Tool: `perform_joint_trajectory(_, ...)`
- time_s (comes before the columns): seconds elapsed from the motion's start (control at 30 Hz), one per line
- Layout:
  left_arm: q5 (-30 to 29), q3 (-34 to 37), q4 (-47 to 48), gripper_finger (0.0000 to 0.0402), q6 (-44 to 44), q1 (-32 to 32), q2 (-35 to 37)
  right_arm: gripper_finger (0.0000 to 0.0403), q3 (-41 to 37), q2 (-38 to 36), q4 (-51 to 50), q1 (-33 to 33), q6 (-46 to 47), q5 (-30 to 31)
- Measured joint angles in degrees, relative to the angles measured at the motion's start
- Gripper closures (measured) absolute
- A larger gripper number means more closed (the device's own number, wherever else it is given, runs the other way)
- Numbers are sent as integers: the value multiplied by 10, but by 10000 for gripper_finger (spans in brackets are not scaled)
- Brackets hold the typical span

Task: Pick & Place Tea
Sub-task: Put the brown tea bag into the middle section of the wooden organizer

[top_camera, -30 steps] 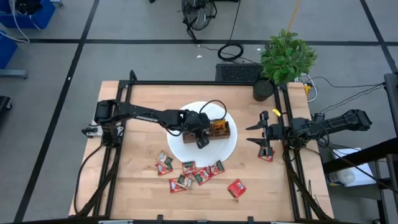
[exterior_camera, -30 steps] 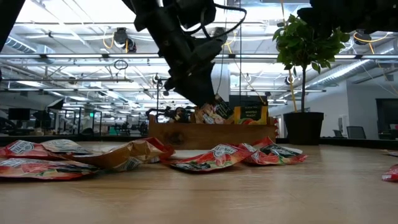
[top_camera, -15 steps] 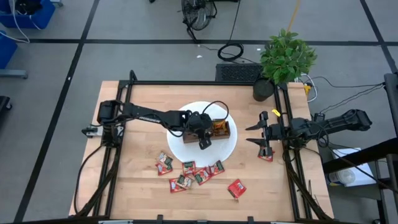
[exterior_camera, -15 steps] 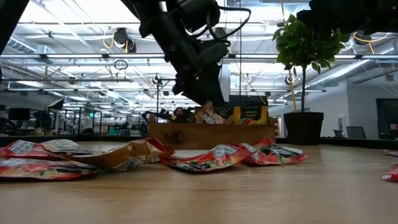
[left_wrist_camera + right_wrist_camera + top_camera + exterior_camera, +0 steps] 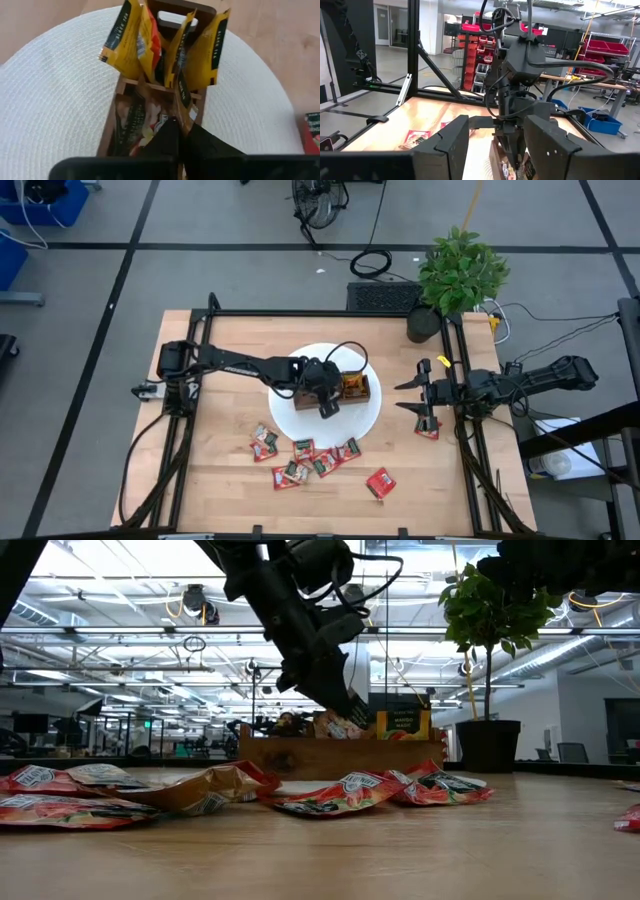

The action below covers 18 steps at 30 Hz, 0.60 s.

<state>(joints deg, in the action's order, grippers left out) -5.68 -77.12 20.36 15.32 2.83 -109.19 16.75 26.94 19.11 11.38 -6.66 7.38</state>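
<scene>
left gripper (image 5: 181,142): dark fingers clenched together over wooden tray (image 5: 120,107) | tray: boxy brown wood on round white woven mat (image 5: 55,100), glossy yellow tea sachets (image 5: 205,50) upright inside | red flat sachets (image 5: 300,458) loose on table | right gripper (image 5: 412,396): parted, empty, table's right edge

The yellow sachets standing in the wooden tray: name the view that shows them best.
The left wrist view: the yellow sachets stand upright, in the upper middle of the picture, in the wooden tray. The high view shows only a yellow-orange patch, the low view just their tops above the tray wall, and the right wrist view hardly any.
</scene>
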Motion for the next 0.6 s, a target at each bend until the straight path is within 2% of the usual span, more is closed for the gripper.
perform_joint_trajectory(0.2,-71,0,0,398,-5,-17,0,231,0,0,-4,0,0,0)
perform_joint_trajectory(0.33,-86,0,-1,399,-5,-31,0,231,0,0,-7,0,2,0)
perform_joint_trajectory(0.6,-167,54,-89,400,-4,-61,0,231,0,0,-7,0,11,0)
